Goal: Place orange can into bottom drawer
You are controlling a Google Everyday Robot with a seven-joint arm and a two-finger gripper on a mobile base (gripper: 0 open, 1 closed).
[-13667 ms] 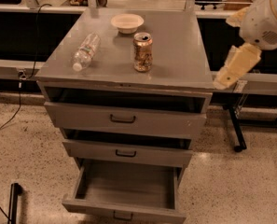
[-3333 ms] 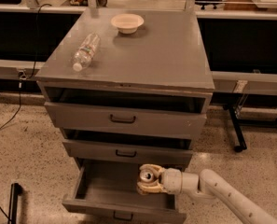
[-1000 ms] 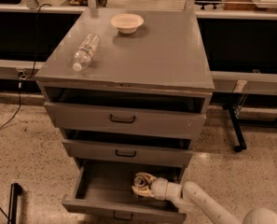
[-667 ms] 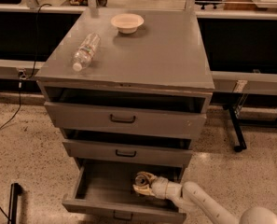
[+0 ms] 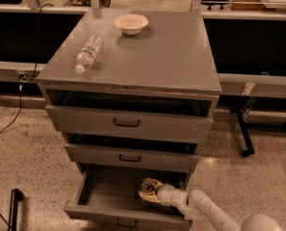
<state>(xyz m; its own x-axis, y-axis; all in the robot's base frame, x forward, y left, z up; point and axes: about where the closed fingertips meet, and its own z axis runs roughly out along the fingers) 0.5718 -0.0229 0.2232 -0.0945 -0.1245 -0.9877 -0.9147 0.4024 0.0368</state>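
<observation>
Grey metal makes up the cabinet, whose flat top serves as a counter (image 5: 162, 57). On the counter a clear plastic bottle (image 5: 88, 53) lies on its side near the left edge, cap toward the near side. A shallow pale bowl (image 5: 131, 23) sits upright toward the far edge, well apart from the bottle.

Below the counter are three drawers. The top drawer (image 5: 181, 126) and middle drawer (image 5: 94, 154) are each pulled out a little, with dark gaps above their fronts. The bottom drawer (image 5: 104, 189) is pulled out farthest, its floor open to view and a small dark handle (image 5: 125, 222) on its near front.

A pale arm (image 5: 212, 214) comes in from the near right corner and crosses the right rim of the bottom drawer. Its end effector (image 5: 145, 192) is inside that drawer, right of centre and low over the floor. It is opening around the orange can (image 5: 151, 188), of which only a dull orange-brown patch shows between the pale fingers (image 5: 149, 181). Whether the can touches the drawer floor cannot be told.

The cabinet stands on speckled flooring (image 5: 27, 148), where a dark cable (image 5: 12, 119) trails at the left.
</observation>
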